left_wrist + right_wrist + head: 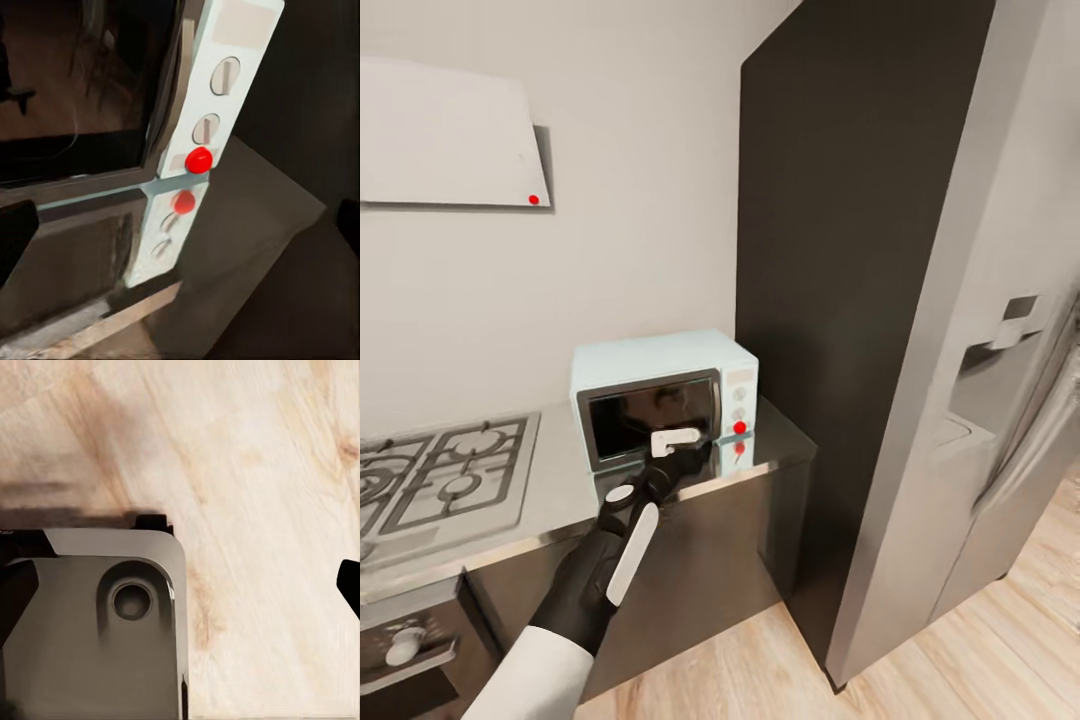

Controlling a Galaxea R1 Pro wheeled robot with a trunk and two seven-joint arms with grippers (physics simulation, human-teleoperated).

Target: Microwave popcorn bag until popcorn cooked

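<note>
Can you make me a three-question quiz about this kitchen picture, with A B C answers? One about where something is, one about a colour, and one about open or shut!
1. Where does the microwave stand?
A. on the countertop, right of the gas hob
B. on the wooden floor
C. on top of the fridge

2. What colour is the round button lowest on the microwave's panel?
A. green
B. red
C. yellow

3. Is the microwave's door open or shut?
A. wide open
B. taken off
C. shut

Answers: 1 A, it sits on the grey slab beside the hob. 2 B, the left wrist view shows it bright red. 3 C, the dark glass door lies flat in its frame, with the left gripper before it.
</note>
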